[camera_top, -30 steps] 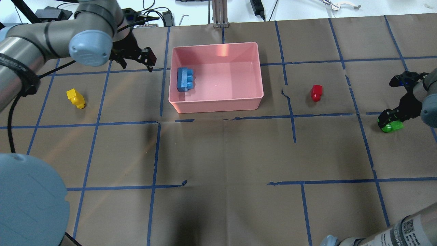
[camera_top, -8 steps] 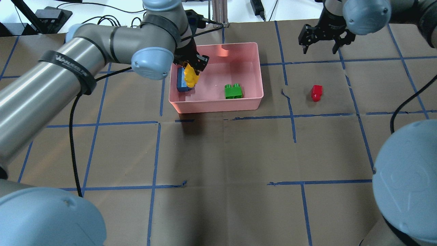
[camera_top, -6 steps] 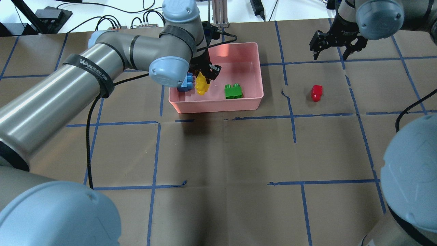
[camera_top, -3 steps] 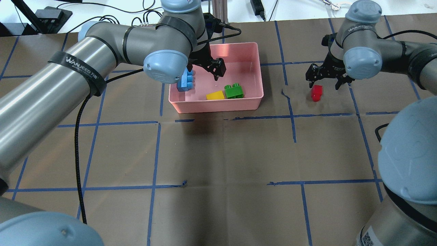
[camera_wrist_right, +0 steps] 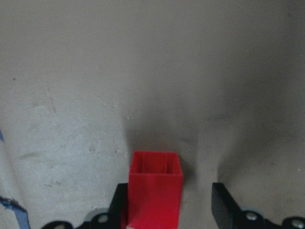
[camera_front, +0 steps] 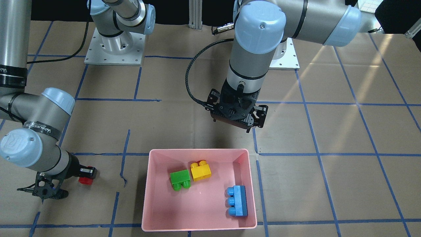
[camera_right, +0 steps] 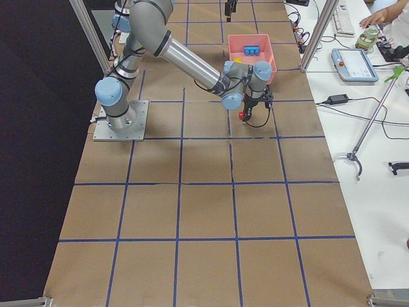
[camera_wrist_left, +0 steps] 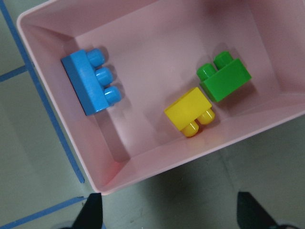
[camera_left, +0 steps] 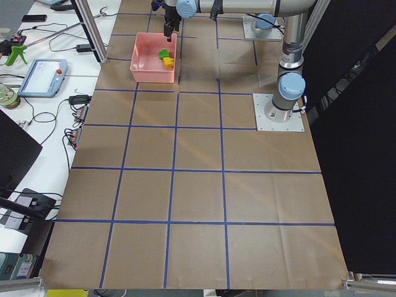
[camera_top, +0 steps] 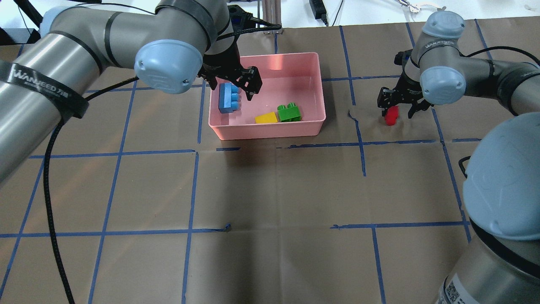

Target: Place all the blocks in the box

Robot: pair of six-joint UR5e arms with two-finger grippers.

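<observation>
Now, the left pincer (camera_front: 237, 118) hangs apart and empty above the table beside the box (camera_top: 270, 131). In the box lie the blue block (camera_top: 229, 98), the yellow block (camera_top: 266, 118) and the green block (camera_top: 289, 113). The red block (camera_top: 391, 115) is on the table, well right of the box. The right pincer (camera_top: 398, 109) is low around it, fingers apart, with the block close against one finger. I think it should centre first, close on the flat sides, then lift clear of the rim.
</observation>
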